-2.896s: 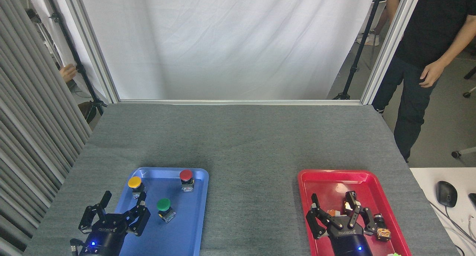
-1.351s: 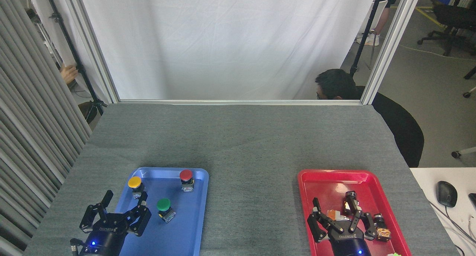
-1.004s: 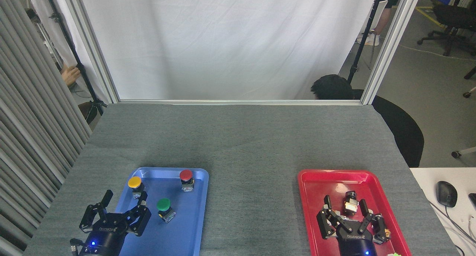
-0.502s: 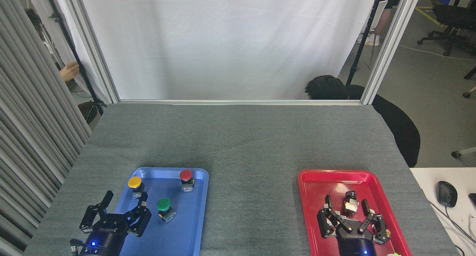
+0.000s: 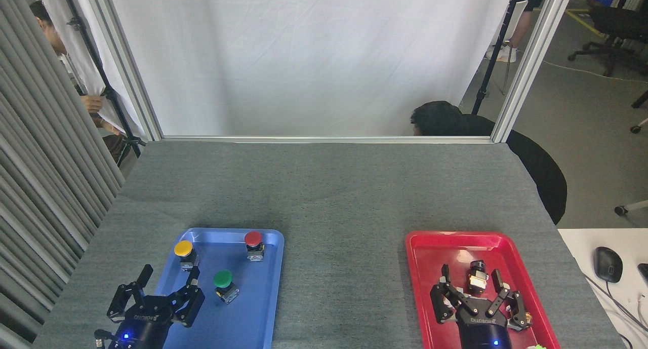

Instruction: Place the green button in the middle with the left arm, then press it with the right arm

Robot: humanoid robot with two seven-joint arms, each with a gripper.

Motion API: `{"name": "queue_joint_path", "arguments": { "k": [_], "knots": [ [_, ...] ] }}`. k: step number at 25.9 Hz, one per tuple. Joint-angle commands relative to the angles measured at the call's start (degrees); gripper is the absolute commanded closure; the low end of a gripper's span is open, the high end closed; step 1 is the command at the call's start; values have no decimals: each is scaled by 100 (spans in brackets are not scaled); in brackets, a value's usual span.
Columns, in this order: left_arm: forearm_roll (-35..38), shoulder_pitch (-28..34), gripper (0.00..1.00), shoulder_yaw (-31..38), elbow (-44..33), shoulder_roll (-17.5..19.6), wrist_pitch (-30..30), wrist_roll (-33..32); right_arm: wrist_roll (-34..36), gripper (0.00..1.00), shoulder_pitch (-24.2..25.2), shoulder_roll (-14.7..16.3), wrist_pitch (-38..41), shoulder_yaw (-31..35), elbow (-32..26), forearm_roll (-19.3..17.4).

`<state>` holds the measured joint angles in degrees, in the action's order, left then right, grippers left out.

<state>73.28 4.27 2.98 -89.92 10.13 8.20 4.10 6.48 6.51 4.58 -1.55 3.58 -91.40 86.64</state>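
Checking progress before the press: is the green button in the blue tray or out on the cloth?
In the tray: the green button stands on the blue tray floor, inside its rim.

Grey table (image 5: 329, 187) (felt-topped), blue tray (image 5: 263, 308), red tray (image 5: 420, 268)

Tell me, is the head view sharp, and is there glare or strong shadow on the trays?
Head view: sharp overall and evenly lit; the blue tray shows only a soft sheen, the red tray a pale reflection near its far end; the green button reads clearly; shadows on the grey cloth are faint.
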Motion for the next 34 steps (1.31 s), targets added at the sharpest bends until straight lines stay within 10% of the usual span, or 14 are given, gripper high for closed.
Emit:
{"name": "queue_joint_path", "arguments": {
  "k": [1, 34],
  "knots": [
    [46, -14, 0, -8, 124, 24, 24, -137, -6, 0, -10, -10, -12, 2, -1, 37],
    [555, -875, 1, -1124, 1961, 24, 753, -199, -6, 0, 175, 16, -56, 2, -185, 169]
  ]
}}
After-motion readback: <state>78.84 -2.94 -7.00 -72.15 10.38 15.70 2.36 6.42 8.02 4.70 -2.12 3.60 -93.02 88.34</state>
